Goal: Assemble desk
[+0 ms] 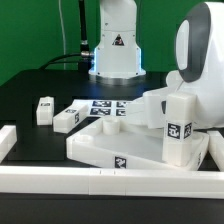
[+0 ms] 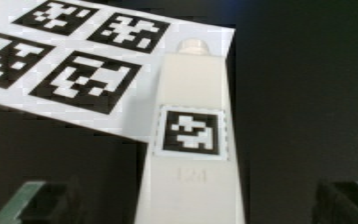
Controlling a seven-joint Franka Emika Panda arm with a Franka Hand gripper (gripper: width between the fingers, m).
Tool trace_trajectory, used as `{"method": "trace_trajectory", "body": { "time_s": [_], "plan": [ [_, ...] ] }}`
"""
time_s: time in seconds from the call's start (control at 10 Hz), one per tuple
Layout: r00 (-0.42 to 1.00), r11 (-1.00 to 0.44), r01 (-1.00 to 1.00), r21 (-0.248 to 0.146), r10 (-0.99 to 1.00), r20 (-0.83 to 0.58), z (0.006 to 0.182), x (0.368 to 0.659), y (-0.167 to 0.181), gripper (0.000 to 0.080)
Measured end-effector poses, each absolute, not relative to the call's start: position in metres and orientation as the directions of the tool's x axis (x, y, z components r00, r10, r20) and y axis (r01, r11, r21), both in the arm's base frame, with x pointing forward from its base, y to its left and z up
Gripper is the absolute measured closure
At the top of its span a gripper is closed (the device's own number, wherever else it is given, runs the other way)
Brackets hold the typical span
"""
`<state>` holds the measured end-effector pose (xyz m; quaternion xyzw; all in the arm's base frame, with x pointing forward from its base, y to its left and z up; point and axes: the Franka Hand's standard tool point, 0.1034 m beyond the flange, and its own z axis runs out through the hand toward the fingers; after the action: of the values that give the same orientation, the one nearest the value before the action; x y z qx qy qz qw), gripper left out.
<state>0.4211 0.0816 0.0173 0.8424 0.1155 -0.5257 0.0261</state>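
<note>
- Gripper [image 2: 190, 198]: jaws spread wide, gripping nothing. Dark fingers [image 2: 34, 200] sit out at either side w/ bare black gaps inboard.
- Btwn the jaws: leg [image 2: 190, 120], a white block w/ its long axis running away from the fingers. Square marker on the facing side, small peg at the far end. Neither finger touches it.
- Peg end overlaps the marker board [image 2: 78, 55] edge in the wrist view. Contact or not, can't tell.
- Exterior view: white wrist housing [image 1: 195, 60] fills that view's right and hides the jaws.
- Just below the housing is an upright leg [image 1: 178, 128], marker twd camera, at the right part of the tabletop [image 1: 110, 150]. Standing on it or hanging over it, can't tell. Can't say if it's the same part as the wrist-view one.
- Tabletop in foreground, rims up, marker on its front wall.
- Exterior view's left: two lying legs [image 1: 66, 120], just beside each other on the black table [image 1: 30, 95].
- Border rail [image 1: 100, 182] runs along the front.
</note>
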Motion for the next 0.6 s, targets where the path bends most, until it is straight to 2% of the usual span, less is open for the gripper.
{"method": "trace_trajectory", "body": {
  "time_s": [0.3, 0.4, 0.5, 0.6],
  "plan": [
    [0.429, -0.974, 0.218, -0.067, 0.157, -0.890, 0.0165, 0.4216, 0.0820, 0.0150],
    [0.429, -0.974, 0.218, -0.067, 0.157, -0.890, 0.0165, 0.4216, 0.0819, 0.0285],
    [0.429, -0.974, 0.217, -0.067, 0.157, -0.890, 0.0165, 0.4217, 0.0816, 0.0285],
    [0.429, -0.974, 0.217, -0.067, 0.156, -0.890, 0.0165, 0.4217, 0.0814, 0.0425]
  ]
}}
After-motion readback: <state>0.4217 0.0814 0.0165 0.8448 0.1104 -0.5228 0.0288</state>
